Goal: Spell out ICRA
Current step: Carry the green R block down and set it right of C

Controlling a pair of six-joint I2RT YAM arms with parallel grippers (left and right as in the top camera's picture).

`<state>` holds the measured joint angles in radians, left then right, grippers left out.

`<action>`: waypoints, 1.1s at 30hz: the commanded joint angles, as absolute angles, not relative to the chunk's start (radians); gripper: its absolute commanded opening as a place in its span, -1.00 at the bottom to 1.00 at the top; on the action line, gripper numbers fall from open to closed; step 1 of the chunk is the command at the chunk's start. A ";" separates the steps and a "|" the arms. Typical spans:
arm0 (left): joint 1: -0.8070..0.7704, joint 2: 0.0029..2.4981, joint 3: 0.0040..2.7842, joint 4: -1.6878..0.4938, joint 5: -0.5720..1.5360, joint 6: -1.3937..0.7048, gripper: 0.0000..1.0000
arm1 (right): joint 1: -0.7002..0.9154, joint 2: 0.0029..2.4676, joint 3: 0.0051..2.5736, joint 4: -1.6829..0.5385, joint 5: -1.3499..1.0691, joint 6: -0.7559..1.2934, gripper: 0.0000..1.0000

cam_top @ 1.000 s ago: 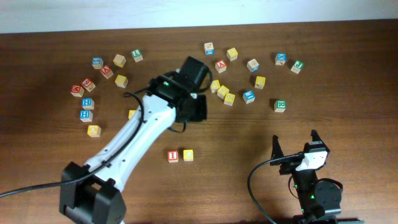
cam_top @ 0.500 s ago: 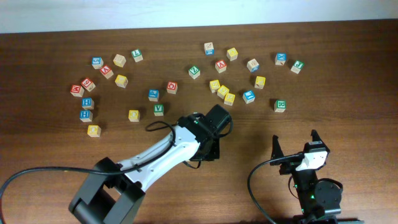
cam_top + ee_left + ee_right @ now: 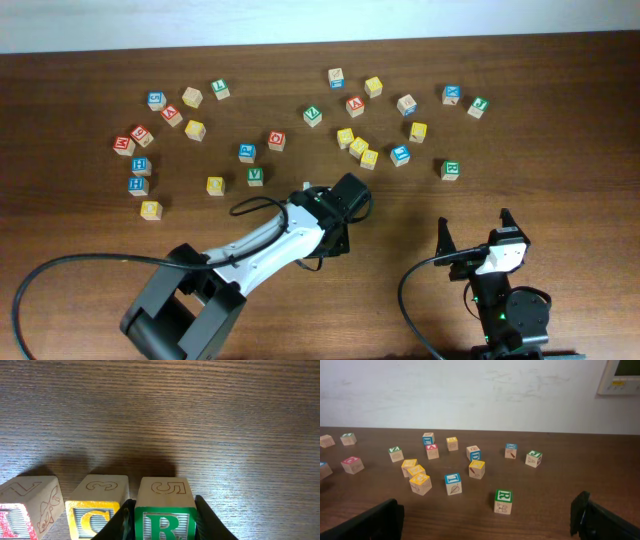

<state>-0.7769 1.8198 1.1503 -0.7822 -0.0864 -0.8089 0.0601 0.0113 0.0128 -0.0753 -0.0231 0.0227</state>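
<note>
- The green R cube (image 3: 165, 505) is being pinched between the fingers of the left pincer (image 3: 164, 527), with one dark finger being pressed against each side face.
- Seen from that pincer's own camera, the cube is being lined up just to the right of the yellow C cube (image 3: 96, 510). Only a thin gap is being left between them.
- The red I cube (image 3: 25, 510) is being shown next along the row, further to the pincer's left.
- The step in hand is being judged as the setting down of the third letter. Whether the cube's base is being borne by the desk cannot be told, since its lower edge is being cut off by the frame.
- A release is being called for next. The fingers are probably best being spread only a little, so that the C cube is not being nudged, and then being lifted straight up.
- After that, the red A cube (image 3: 355, 106) is being required. It is lying well beyond the left pincer, among the loose cubes (image 3: 369, 158) towards the far side.
- The right pincer (image 3: 475, 235) is being held spread wide and empty, well off to the right of the left pincer.
- The desk (image 3: 90, 270) is being shown as dark brown wood with a fine, straight grain.
- Behind its far edge the room is being closed off by a plain white wall (image 3: 470, 390), with a pale wall panel (image 3: 622, 375) being seen at the upper corner.
</note>
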 commanded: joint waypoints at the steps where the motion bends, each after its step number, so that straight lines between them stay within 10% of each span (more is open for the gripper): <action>1: -0.778 1.827 1.146 -0.777 -0.084 -0.810 -0.47 | 0.065 0.005 0.006 -0.079 -0.014 0.022 0.97; 33: -0.796 1.826 1.189 -0.786 -0.088 -0.780 -0.17 | 0.065 0.005 0.006 -0.079 -0.014 0.022 0.97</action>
